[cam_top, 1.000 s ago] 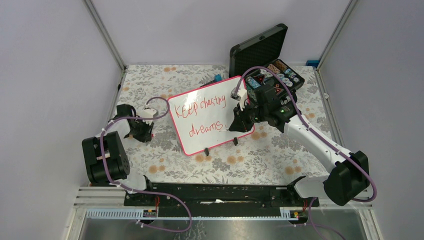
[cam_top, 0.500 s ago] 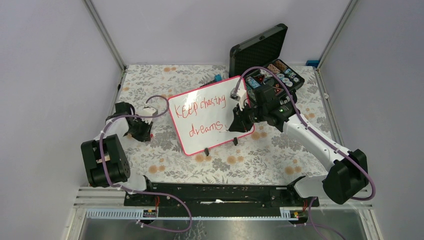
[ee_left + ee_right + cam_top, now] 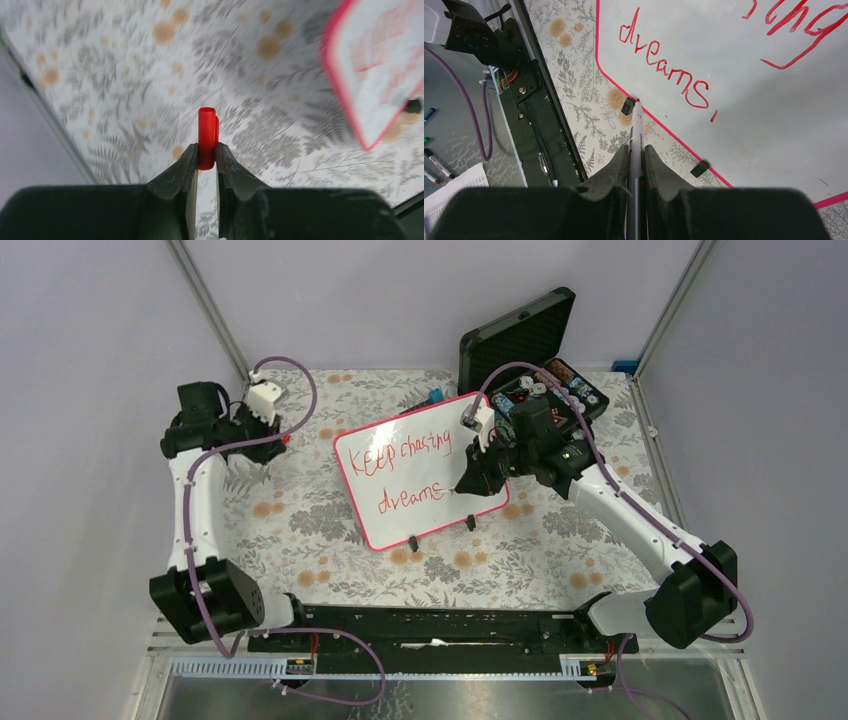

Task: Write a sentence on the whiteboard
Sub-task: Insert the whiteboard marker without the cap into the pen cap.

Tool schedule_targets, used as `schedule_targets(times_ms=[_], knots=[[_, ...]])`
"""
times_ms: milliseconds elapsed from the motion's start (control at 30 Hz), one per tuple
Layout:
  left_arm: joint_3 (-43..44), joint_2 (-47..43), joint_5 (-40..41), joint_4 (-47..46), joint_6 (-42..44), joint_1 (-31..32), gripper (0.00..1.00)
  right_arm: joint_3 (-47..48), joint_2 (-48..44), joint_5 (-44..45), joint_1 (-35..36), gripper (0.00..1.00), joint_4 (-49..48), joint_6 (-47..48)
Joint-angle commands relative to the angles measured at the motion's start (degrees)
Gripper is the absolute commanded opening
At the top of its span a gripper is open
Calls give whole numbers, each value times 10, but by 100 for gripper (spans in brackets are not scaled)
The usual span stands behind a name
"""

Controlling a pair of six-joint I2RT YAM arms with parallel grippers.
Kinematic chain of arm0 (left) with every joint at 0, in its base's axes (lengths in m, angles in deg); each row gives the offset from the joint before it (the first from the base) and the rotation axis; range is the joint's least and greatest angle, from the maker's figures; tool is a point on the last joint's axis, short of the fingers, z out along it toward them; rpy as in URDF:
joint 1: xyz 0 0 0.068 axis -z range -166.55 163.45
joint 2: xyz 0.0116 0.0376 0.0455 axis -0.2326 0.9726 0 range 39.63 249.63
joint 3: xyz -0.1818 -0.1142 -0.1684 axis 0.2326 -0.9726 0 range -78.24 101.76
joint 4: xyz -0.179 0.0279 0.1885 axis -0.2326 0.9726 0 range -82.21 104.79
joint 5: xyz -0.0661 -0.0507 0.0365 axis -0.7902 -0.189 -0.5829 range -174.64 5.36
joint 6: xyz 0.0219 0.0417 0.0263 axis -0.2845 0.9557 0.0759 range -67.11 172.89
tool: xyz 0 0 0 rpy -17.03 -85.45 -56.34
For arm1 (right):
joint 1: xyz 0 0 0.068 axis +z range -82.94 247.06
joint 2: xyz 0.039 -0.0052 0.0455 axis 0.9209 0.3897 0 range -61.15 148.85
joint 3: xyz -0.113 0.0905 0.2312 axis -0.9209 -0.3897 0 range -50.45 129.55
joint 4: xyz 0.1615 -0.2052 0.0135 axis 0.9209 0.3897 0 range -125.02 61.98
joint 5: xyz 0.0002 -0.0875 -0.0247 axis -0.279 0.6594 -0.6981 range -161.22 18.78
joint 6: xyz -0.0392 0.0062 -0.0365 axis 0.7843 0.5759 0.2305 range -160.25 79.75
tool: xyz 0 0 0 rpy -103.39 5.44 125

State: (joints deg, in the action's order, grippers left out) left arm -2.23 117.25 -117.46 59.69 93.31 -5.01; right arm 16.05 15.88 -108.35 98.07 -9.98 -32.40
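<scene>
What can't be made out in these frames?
- Left wrist: whiteboard motion-blurred, writing unreadable.
- Right wrist: sentence has its top line cut by the upper edge.
- Top: black case contents too small; marker hidden under right gripper.
- Left wrist: red cap lower end hidden between left gripper fingers.

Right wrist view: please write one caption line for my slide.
Right claw gripping a marker, tip at the whiteboard edge, near the red word "dreams".

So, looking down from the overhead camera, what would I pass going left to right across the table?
First the left gripper with a red cap → whiteboard → open black case. The right gripper, holding a marker, overlaps the board's right end, so I left it out.
</scene>
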Motion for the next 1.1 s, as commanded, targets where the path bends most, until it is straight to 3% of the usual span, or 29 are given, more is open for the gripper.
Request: schedule_targets(times_ms=[0,333,567,800,1067], knots=[[56,-46,-88,62,-17,68,0,37,-1,-17,-14,0,2,-20],[48,-91,-123,90,-1,255,0,46,0,-102,-38,0,-3,-54],[5,-98,-95,61,-1,406,0,1,7,-186,-38,0,-97,-152],[-36,-105,-57,17,-7,491,0,-30,12,-240,-39,0,-169,-226],[-72,-123,-47,-8,-11,518,0,-71,15,-300,-38,0,-274,-305]])
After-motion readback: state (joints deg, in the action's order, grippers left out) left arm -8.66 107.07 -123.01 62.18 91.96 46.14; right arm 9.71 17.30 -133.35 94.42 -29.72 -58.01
